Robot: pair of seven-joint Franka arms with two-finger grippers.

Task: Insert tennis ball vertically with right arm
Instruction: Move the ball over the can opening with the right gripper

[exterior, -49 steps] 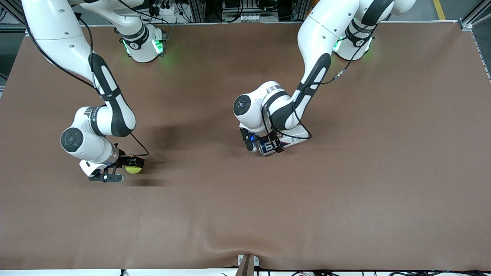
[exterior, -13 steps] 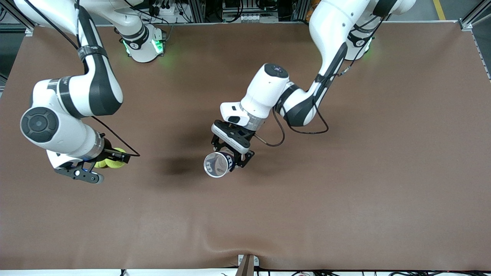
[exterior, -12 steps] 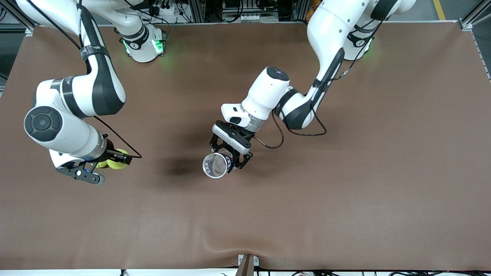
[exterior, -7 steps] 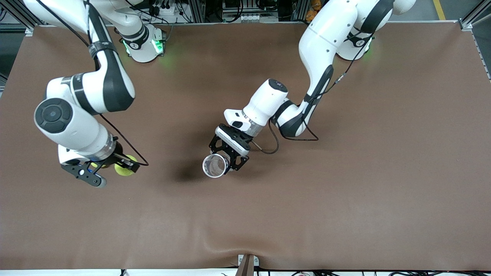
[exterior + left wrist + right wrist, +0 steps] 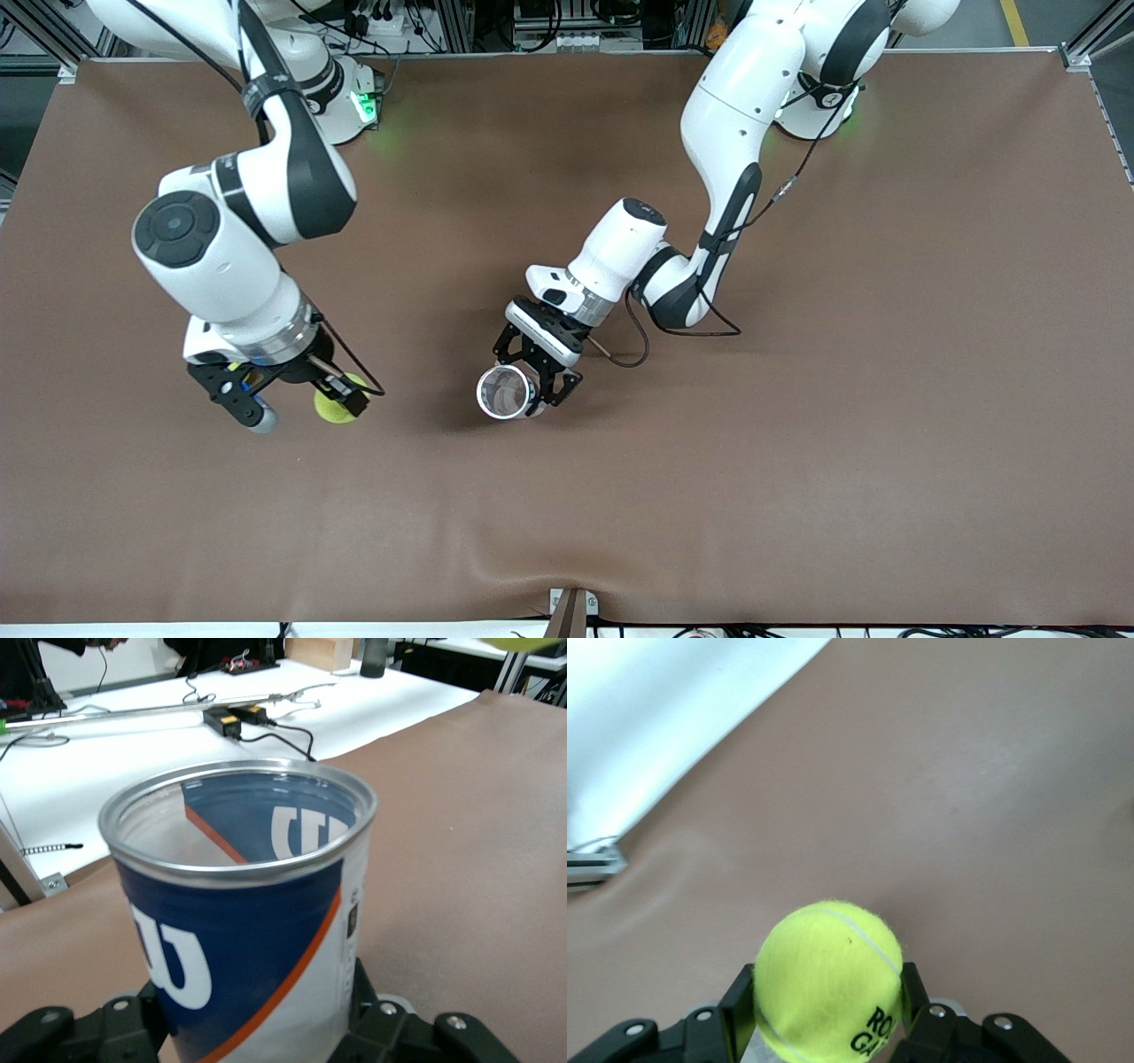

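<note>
The yellow-green tennis ball (image 5: 328, 415) (image 5: 828, 966) is held off the brown table mat (image 5: 797, 443) by the right arm's gripper (image 5: 337, 403) (image 5: 828, 1003), which is shut on it, a black finger on each side. Toward the left arm's end from it, a blue, white and orange ball can (image 5: 502, 391) (image 5: 239, 930) is held in the air with its open, silver-rimmed mouth up and nothing showing inside. My left gripper (image 5: 536, 377) (image 5: 257, 1032) is shut on the can's lower wall. Ball and can are clearly apart.
Both arm bases (image 5: 332, 97) (image 5: 819, 106) stand at the table's edge farthest from the front camera. The mat has a wrinkle (image 5: 496, 567) at its near edge, above a small bracket (image 5: 571, 610). A white bench with cables (image 5: 239, 718) lies past the mat.
The right arm has carried the ball toward the can and swung its wrist round. The left arm has lifted the can, carried it some way over the mat and turned it from its side to mouth up.
</note>
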